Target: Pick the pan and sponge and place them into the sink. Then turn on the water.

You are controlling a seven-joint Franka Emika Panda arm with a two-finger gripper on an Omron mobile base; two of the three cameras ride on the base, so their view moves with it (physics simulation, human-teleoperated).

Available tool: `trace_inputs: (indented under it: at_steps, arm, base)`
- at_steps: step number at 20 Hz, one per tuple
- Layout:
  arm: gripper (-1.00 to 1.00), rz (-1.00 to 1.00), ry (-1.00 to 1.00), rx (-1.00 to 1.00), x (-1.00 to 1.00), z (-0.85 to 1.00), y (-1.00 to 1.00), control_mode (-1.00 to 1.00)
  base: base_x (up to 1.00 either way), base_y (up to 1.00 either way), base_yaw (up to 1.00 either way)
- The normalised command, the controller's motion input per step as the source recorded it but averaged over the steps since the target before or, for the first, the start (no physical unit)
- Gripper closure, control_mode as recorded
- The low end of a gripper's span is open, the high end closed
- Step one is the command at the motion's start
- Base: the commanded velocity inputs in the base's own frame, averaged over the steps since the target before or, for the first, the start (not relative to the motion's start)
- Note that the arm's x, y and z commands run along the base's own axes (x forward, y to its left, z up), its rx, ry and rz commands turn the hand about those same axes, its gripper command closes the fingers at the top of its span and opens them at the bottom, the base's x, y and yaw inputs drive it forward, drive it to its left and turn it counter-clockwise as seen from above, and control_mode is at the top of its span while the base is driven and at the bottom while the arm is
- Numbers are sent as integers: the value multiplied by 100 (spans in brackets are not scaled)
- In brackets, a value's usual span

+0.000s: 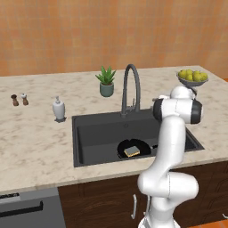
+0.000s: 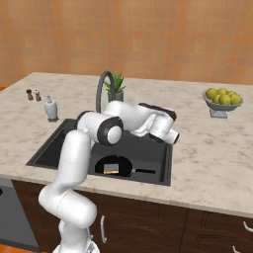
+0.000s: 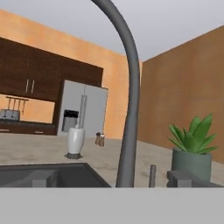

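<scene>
The black pan [image 1: 140,146] [image 2: 121,165] lies on the floor of the dark sink [image 1: 89,133] [image 2: 54,146], near its front, with its handle to the right. The yellow sponge [image 1: 132,151] [image 2: 111,172] rests inside the pan. The arched grey faucet [image 1: 132,87] [image 2: 102,89] [image 3: 131,109] stands behind the basin, and no water shows at it. The white hand [image 2: 160,123] that carries my gripper hovers over the sink's back right, just right of the faucet and level with its stem. The fingers are hidden behind the arm, and nothing hangs from the hand.
A potted plant [image 1: 106,82] [image 3: 192,148] stands behind the faucet. A soap dispenser [image 1: 59,109] [image 3: 75,141] and two shakers [image 1: 19,99] are on the left counter. A fruit bowl [image 1: 192,78] [image 2: 223,99] sits at the far right.
</scene>
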Motion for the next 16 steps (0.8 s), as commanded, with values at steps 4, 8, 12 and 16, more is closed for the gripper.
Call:
trace_inputs:
  at_steps: [4, 8, 12, 16]
  arm:
    - [-100, -16, 0, 0, 0, 0, 42, -100]
    - [-100, -20, 1, 0, 0, 0, 55, -100]
    - [-100, -25, 4, 0, 4, 0, 24, -100]
    - [-100, -18, 8, 0, 8, 0, -4, -100]
  base:
    - [0, 0, 0]
    - [0, 0, 0]
    - [0, 0, 0]
    - [0, 0, 0]
